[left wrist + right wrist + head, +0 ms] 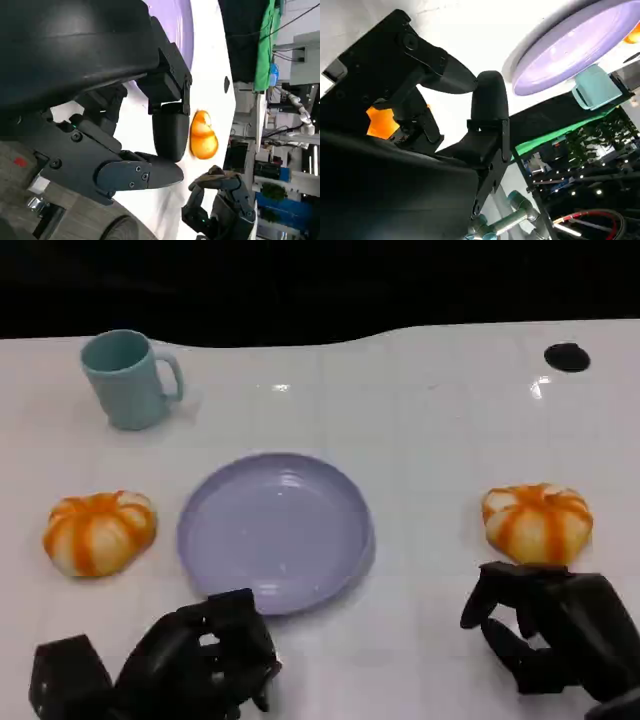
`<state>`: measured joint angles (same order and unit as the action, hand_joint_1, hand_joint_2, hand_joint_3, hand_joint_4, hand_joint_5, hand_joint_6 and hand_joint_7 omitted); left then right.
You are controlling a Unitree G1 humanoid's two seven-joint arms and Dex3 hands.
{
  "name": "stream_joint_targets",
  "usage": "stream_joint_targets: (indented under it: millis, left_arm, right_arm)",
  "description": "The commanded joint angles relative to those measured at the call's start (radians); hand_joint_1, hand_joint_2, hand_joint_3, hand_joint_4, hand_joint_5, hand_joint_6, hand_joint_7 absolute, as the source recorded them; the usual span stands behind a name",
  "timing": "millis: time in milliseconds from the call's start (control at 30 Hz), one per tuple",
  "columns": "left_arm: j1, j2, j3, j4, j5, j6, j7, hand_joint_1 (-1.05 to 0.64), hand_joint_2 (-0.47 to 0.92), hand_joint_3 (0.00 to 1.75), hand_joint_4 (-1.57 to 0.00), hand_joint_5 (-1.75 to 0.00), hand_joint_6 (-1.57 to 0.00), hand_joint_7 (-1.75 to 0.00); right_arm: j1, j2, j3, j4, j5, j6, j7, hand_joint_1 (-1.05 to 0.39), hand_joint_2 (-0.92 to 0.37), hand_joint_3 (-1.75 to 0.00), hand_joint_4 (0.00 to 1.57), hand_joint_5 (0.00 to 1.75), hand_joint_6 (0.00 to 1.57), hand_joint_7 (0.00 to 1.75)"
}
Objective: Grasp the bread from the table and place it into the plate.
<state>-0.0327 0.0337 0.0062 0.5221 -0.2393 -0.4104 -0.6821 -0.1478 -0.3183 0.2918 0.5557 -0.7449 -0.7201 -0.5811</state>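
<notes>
Two orange-and-white striped bread rolls lie on the white table, the left roll (pixel 98 532) and the right roll (pixel 537 523) either side of an empty lilac plate (pixel 275 530). My right hand (pixel 545 625) hovers just in front of the right roll, fingers curved and closed, holding nothing. The right wrist view shows its fingers (pixel 487 112) with that roll (pixel 382 122) behind them and the plate (pixel 570 45) beyond. My left hand (pixel 200 655) sits below the plate's near rim, holding nothing. In the left wrist view the right roll (pixel 202 135) and my right hand (pixel 220 200) show beyond its fingertips.
A teal mug (pixel 130 380) stands at the back left of the table, also seen past the plate as the mug (pixel 595 87) in the right wrist view. A small black disc (pixel 567 357) lies at the far right. The table's far edge meets a dark background.
</notes>
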Motion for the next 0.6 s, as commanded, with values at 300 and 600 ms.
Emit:
stream_joint_targets:
  millis: [300,600]
  left_arm:
    - [-0.005,0.015,0.008,0.004,-0.008,-0.008,-0.004,-0.54,0.71,0.55,-0.8,-1.75,-0.77,-1.39]
    - [-0.005,0.013,0.008,0.005,-0.009,-0.007,-0.001,-0.54,0.71,0.55,-0.81,-1.75,-0.78,-1.4]
  right_arm:
    - [0.003,-0.019,-0.002,-0.002,0.014,-0.004,0.001,-0.23,-0.37,-1.24,0.9,1.75,0.84,1.39]
    - [0.006,-0.015,-0.004,-0.003,0.023,-0.001,0.01,-0.22,-0.35,-1.25,0.91,1.75,0.83,1.43]
